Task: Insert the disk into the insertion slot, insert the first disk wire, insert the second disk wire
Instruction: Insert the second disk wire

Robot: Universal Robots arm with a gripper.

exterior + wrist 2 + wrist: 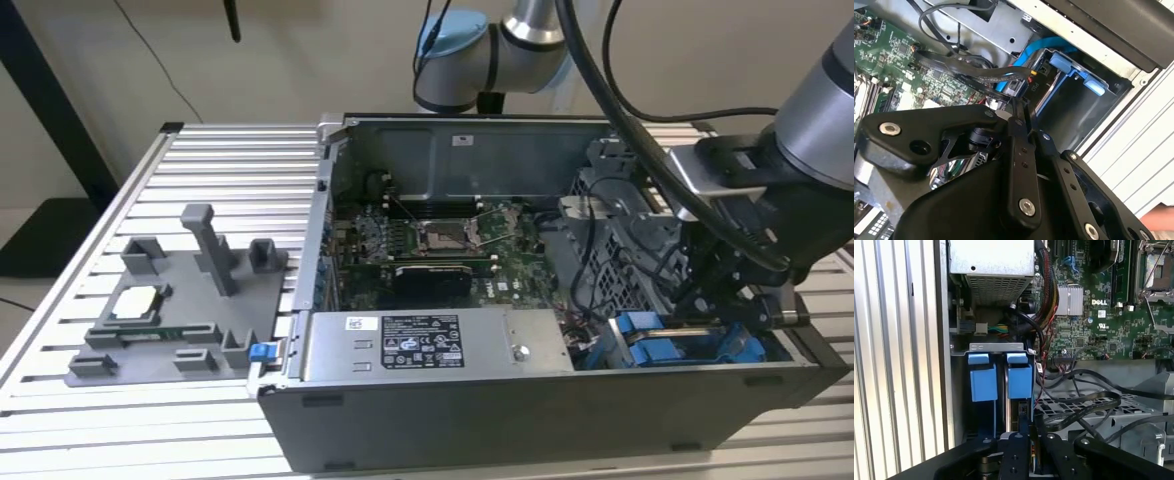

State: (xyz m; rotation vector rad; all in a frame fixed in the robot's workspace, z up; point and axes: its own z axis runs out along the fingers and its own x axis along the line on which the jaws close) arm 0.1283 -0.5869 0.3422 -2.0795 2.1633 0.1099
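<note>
Pincer (1025, 437): fingers pressed together, tips at the end of the disk (1019, 390), which stands edgewise in the insertion slot (983, 385) among blue rails, at the open computer case's (534, 420) corner, on the slatted counter (80, 430).

Even, soft indoor light; glare on ribbed table (80, 400); near gripper (1026, 127) blurred, w/ shadowed case interior.

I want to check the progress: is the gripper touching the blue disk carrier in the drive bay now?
Cannot tell. In the first wrist view the gripper overlaps the lower end of the blue disk carrier, and its own black links hide the meeting place. No view shows contact or gap plainly.
</note>
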